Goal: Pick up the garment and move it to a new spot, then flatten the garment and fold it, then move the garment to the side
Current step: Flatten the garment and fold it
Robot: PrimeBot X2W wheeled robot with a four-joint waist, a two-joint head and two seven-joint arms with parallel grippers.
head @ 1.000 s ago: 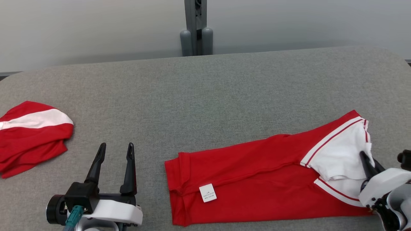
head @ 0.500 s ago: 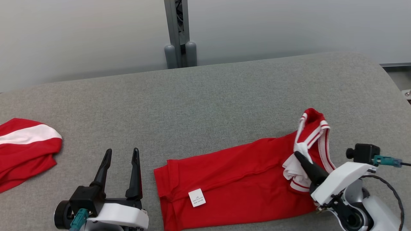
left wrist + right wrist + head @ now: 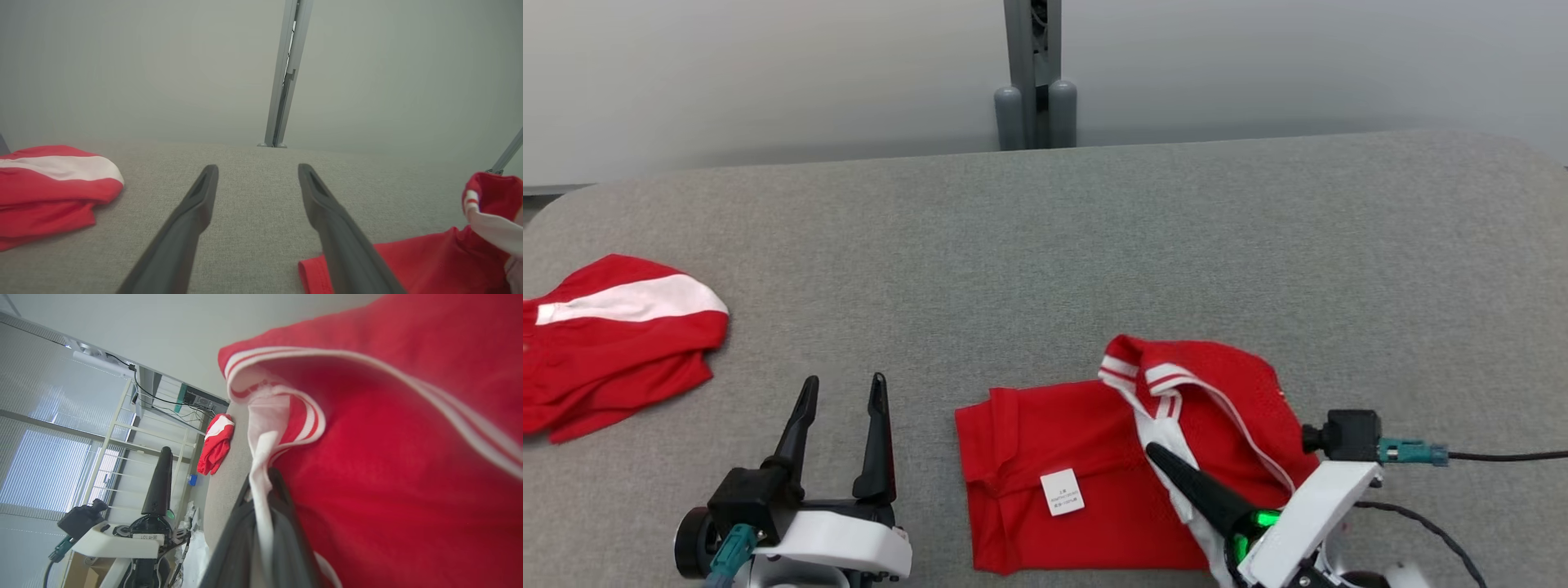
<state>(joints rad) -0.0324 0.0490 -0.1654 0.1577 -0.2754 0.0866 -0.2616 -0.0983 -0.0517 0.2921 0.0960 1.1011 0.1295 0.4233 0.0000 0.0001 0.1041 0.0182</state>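
The red garment [image 3: 1045, 441] with a white label lies on the grey table [image 3: 1045, 245] at the front right. My right gripper [image 3: 1156, 451] is shut on its white-striped end, which is lifted and doubled back over the red body. Seen from the right wrist, white fabric is pinched between the fingers [image 3: 282, 522], with the red cloth [image 3: 388, 457] draped above them. My left gripper [image 3: 843, 384] stands open over bare table to the garment's left, nothing between its fingers [image 3: 192, 216]. The garment's near edge [image 3: 441, 257] lies just right of it.
A second red-and-white garment [image 3: 613, 343] lies bunched at the table's left edge, also in the left wrist view [image 3: 49, 188]. A grey post [image 3: 1035, 73] stands behind the table's far edge, and a cable [image 3: 1503, 456] trails from my right wrist.
My right gripper has carried the striped end up and leftward, folding it over the red body. The head camera has shifted; my left gripper has kept its place, still open.
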